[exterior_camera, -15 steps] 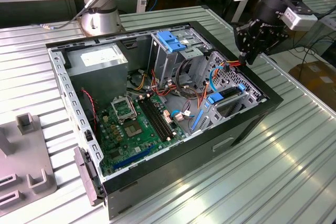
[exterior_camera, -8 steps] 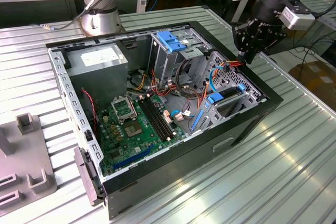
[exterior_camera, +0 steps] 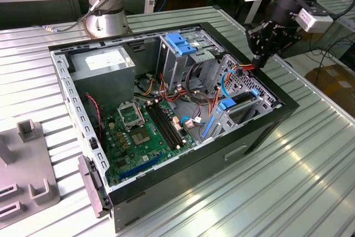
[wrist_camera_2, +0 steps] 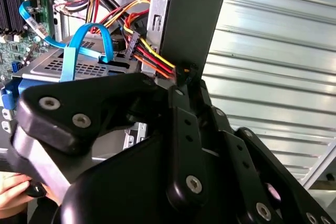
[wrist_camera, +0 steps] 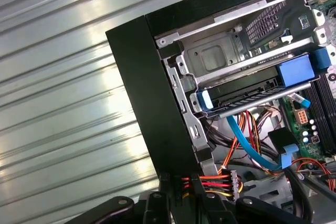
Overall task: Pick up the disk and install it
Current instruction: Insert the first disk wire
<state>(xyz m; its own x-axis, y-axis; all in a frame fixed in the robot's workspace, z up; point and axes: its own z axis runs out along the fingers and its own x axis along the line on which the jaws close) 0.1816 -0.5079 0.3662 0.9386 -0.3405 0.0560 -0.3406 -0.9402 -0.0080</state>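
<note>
The disk [exterior_camera: 242, 105] lies flat in the drive bay at the case corner on the exterior view's right, with blue rails at its ends. In the first wrist view the disk [wrist_camera: 247, 97] sits under a grey cage plate, between two blue tabs. My gripper [exterior_camera: 258, 61] hangs over the case wall just behind that bay. Its fingertips [wrist_camera: 181, 184] are closing on a bundle of red, yellow and orange power wires [wrist_camera: 212, 183] that ends in a black plug [wrist_camera: 234, 184]. The second wrist view shows the gripper [wrist_camera_2: 184, 73] about to pinch the same wires beside the black case wall.
The open black computer case [exterior_camera: 260, 137] lies on a ribbed metal table [exterior_camera: 310, 181]. Inside are a green motherboard [exterior_camera: 141, 131], a grey power-supply box [exterior_camera: 102, 67], a blue latch [exterior_camera: 180, 43] and a blue data cable [wrist_camera_2: 86, 38]. A person's fingers [wrist_camera_2: 16, 192] are nearby.
</note>
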